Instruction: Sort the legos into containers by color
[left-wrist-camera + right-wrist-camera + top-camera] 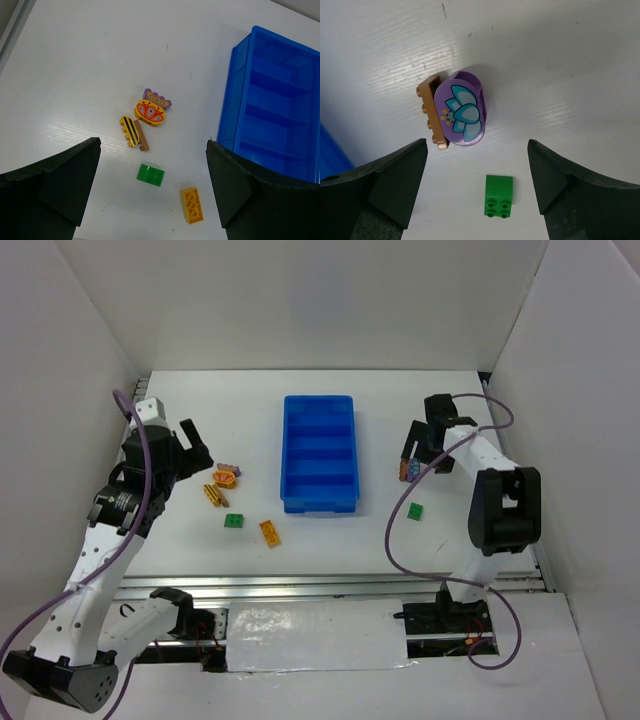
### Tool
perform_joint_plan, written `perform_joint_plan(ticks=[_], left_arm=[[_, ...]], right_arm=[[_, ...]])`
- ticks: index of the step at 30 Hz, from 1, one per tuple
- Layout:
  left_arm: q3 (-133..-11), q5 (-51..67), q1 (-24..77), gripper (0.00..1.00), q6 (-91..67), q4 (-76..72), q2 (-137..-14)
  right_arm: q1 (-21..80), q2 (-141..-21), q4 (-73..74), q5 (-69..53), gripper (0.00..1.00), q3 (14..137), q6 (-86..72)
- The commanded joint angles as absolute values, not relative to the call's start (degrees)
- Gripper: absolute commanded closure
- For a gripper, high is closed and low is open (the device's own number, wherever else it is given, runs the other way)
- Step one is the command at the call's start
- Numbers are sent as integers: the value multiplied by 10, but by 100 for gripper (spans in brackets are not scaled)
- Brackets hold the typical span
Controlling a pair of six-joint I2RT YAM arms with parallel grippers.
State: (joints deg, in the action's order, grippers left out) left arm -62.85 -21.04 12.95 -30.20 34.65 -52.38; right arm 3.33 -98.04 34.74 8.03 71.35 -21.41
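The blue tray [318,495] with its row of compartments stands mid-table, also at the right of the left wrist view [235,90]. To its left lie a purple crown piece [157,98], an orange painted piece [149,112], a yellow striped brick [129,131] on a brown one [142,137], a green brick [150,175] and an orange-yellow brick [191,204]. My left gripper [152,187] hangs open above them. On the tray's right, my right gripper [477,187] is open over a purple flower piece [460,115] and a brown brick [432,112]; a green brick lies nearer the front.
White walls close in the table on the left, back and right. A purple cable [400,540] loops over the table in front of the right arm. The tray's blue corner [330,150] shows at the left edge of the right wrist view.
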Motion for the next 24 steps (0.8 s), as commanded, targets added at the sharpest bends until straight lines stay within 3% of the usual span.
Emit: perform_joint_plan(ticks=[1,13,24], left_arm=[[-629,-199,130,0,-297,322,-526],[-629,-183,130,0,-294,320,-526],[-628,-185,130,0,-293,320,-524]], right_arm=[[38,-1032,376,40,12,777,-178],[54,-1091,399,69,12,806,-184],[60,-1122,419,68,28,823,-176]])
